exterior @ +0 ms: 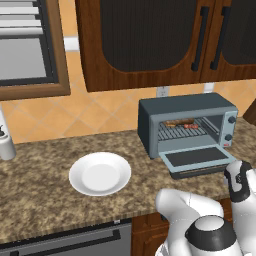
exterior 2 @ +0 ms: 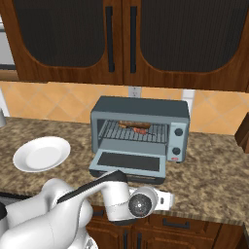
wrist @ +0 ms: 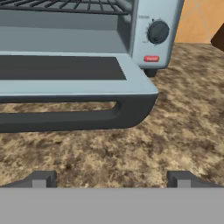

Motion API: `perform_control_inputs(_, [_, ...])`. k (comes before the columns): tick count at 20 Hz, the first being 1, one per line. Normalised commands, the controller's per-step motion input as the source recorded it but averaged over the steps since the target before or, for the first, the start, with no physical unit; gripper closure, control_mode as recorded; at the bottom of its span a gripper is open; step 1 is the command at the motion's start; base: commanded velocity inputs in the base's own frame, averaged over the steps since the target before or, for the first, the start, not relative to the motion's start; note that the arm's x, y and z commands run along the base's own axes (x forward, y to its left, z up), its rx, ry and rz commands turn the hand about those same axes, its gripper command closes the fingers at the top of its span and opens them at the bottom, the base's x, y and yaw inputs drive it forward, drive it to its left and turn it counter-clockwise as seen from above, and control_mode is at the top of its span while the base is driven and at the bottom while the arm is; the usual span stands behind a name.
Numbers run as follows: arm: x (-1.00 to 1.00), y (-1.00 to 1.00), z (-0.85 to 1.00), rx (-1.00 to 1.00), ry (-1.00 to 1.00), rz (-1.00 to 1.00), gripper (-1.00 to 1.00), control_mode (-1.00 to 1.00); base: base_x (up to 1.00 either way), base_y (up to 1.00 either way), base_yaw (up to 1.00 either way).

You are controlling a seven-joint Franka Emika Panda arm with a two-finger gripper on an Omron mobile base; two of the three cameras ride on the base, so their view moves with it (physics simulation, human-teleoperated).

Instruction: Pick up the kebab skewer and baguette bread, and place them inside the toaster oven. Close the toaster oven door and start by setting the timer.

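Observation:
The toaster oven (exterior: 187, 117) (exterior 2: 141, 109) stands on the counter. Its door (exterior: 197, 159) (exterior 2: 129, 163) (wrist: 65, 70) is dropped flat open, with the dark bar handle (wrist: 65, 118) facing me. On the wire rack (exterior 2: 133, 132) inside lie the baguette bread (exterior: 179, 121) (exterior 2: 129, 124) and, next to it, the thin kebab skewer (exterior: 191, 126) (exterior 2: 142, 130). My gripper (wrist: 111, 179) is open and holds nothing. It hangs low over the counter, just in front of the right end of the door handle. A round knob (wrist: 157, 31) sits on the oven's right side.
An empty white plate (exterior: 100, 173) (exterior 2: 41, 153) rests on the granite counter (exterior: 45, 200) left of the oven. A white canister (exterior: 5, 142) stands at the far left. A dark object (exterior 2: 241, 131) sits at the right edge, and wooden cabinets (exterior 2: 131, 39) hang above.

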Motion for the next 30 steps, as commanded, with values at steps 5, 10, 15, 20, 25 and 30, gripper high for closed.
perform_control_inputs(5, [0.14, 0.18, -0.06, 0.00, -0.02, 0.01, -1.00, -1.00, 0.00, 0.00, 0.00])
perform_control_inputs(10, [0.15, 0.36, -0.04, 0.00, 0.00, 0.03, -1.00, -1.00, 0.00, 0.00, 0.00])
perform_control_inputs(15, [0.05, 0.07, -0.07, 0.00, 0.00, 0.01, -1.00, -1.00, 0.00, 0.00, 0.00])
perform_control_inputs(20, [0.06, 0.00, -0.31, 0.00, 0.00, 0.01, -1.00, -1.00, 0.00, 0.00, 0.00])
perform_control_inputs(25, [0.14, 0.00, -0.18, 0.00, -0.02, 0.03, -1.00, -1.00, 0.00, 0.00, 0.00])
perform_control_inputs(30, [0.08, 0.00, -0.13, 0.00, 0.00, 0.05, -1.00, -1.00, 0.00, 0.00, 0.00])
